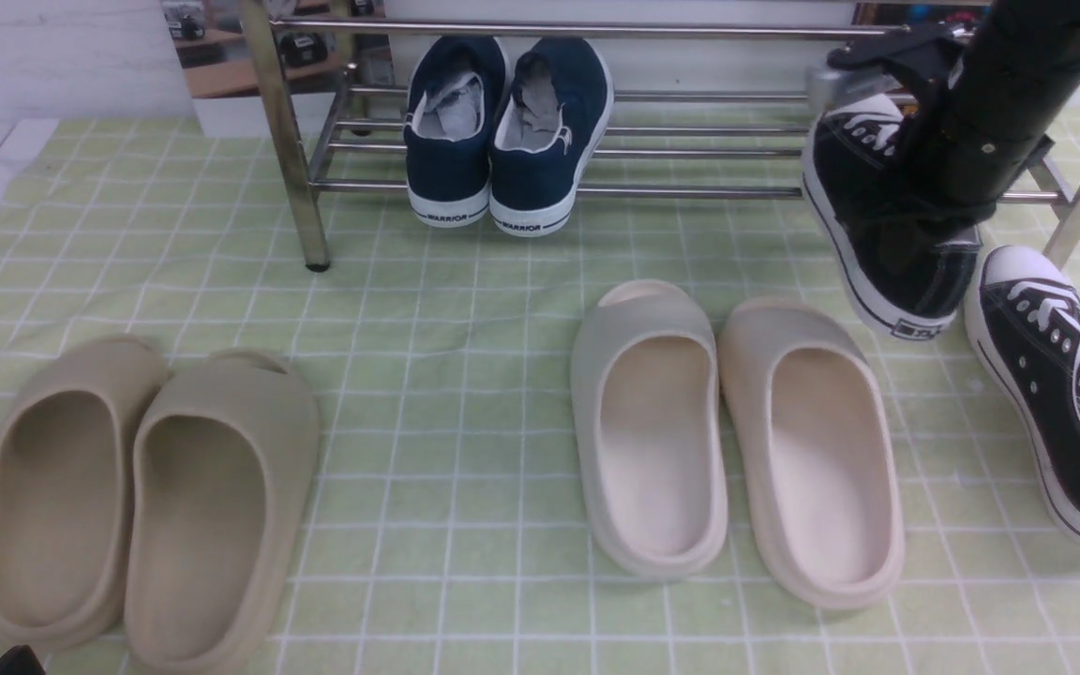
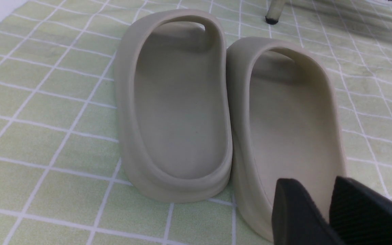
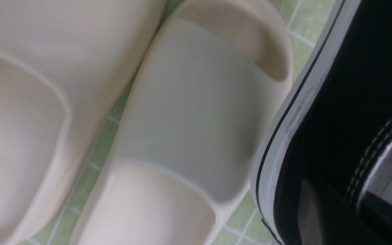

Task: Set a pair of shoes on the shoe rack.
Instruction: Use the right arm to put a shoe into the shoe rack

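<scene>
My right gripper [image 1: 924, 220] is shut on one black sneaker [image 1: 840, 178] at its collar and holds it tilted, with its white toe cap up against the right end of the chrome shoe rack [image 1: 690, 192] and its heel raised off the cloth. In the right wrist view the gripper [image 3: 349, 211] is mostly hidden by the sneaker's black side and white sole [image 3: 345, 102]. The second black sneaker [image 1: 1056, 375] lies on the cloth at the far right. My left gripper [image 2: 313, 200] is slightly open and empty, low over the heel of a beige slide [image 2: 284, 119].
Two navy WARRIOR sneakers [image 1: 507, 131] stand on the rack's lower bars. A beige pair of slides [image 1: 156, 487] lies front left, and a cream pair [image 1: 737, 422] lies in the middle, just under the held sneaker [image 3: 196, 112]. A rack leg [image 1: 301, 169] stands on the green checked cloth.
</scene>
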Action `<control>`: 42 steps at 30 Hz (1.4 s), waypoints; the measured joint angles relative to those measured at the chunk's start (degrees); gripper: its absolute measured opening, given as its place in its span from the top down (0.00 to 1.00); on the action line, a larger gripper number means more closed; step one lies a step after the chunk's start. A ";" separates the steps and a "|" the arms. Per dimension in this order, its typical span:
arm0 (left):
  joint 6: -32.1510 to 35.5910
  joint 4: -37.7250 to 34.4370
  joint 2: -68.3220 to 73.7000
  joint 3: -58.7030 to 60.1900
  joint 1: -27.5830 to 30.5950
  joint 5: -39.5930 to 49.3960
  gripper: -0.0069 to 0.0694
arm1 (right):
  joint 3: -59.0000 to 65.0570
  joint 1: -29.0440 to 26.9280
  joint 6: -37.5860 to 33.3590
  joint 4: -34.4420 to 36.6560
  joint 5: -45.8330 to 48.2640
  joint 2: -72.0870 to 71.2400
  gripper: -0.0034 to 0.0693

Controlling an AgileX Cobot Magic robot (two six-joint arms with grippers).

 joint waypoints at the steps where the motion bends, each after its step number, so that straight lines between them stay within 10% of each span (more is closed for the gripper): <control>1: 0.00 0.00 0.00 0.00 0.00 0.00 0.67 | -1.92 0.00 -0.18 0.00 0.07 1.45 0.93; 14: 0.00 0.00 0.00 0.00 0.00 0.00 0.66 | -21.72 0.00 -3.96 -0.87 0.04 15.42 0.93; 42: 0.00 0.00 0.00 0.00 0.00 0.00 0.62 | -23.12 0.01 -3.84 -6.85 -5.68 14.97 0.74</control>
